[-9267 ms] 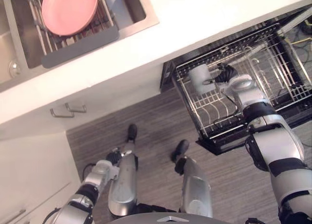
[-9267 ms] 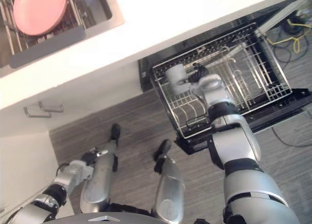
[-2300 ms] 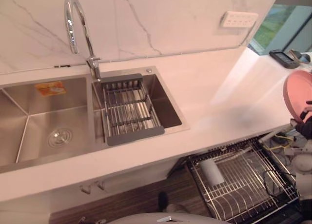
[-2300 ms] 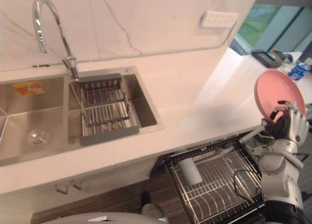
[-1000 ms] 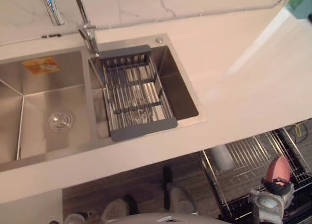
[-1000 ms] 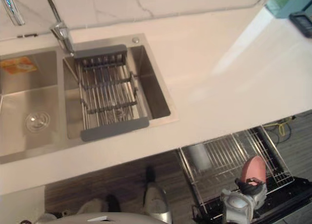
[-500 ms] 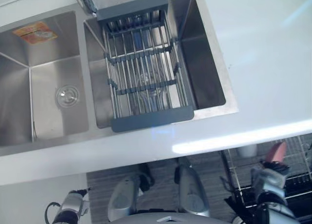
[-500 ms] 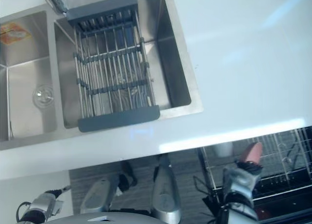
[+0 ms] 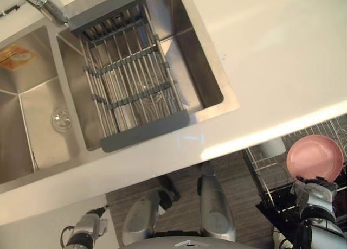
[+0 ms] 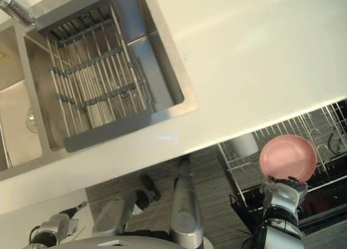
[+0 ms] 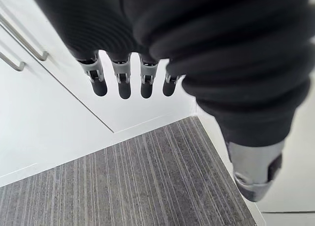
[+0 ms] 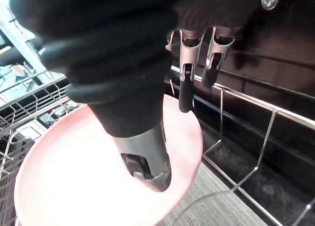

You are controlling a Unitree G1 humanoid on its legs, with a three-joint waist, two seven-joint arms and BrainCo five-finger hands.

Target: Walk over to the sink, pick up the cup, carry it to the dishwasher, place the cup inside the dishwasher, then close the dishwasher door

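My right hand (image 10: 283, 195) is open, letting go of a pink plate (image 10: 288, 158) in the pulled-out dishwasher rack (image 10: 233, 167) at the lower right. The plate's round face is turned up toward my head. In the right wrist view the thumb (image 12: 145, 157) is over the plate (image 12: 74, 177) and the fingers (image 12: 184, 95) are stretched out straight. A white cup (image 9: 272, 147) lies in the rack just under the counter's edge, left of the plate. Down at the lower left my left hand (image 9: 89, 230) hangs with straight fingers (image 11: 123, 83), holding nothing.
A steel double sink (image 9: 32, 113) with a grey drain rack (image 9: 130, 86) and a faucet (image 9: 40, 2) fills the upper left. The white counter (image 9: 271, 59) overhangs the dishwasher. White cabinet doors with bar handles (image 11: 24, 44) stand beside my left hand, above grey striped floor (image 11: 138, 181).
The camera has swung, so the sink has shifted. The pink plate, edge-on half a second ago, now shows its full round face and has come down into the rack.
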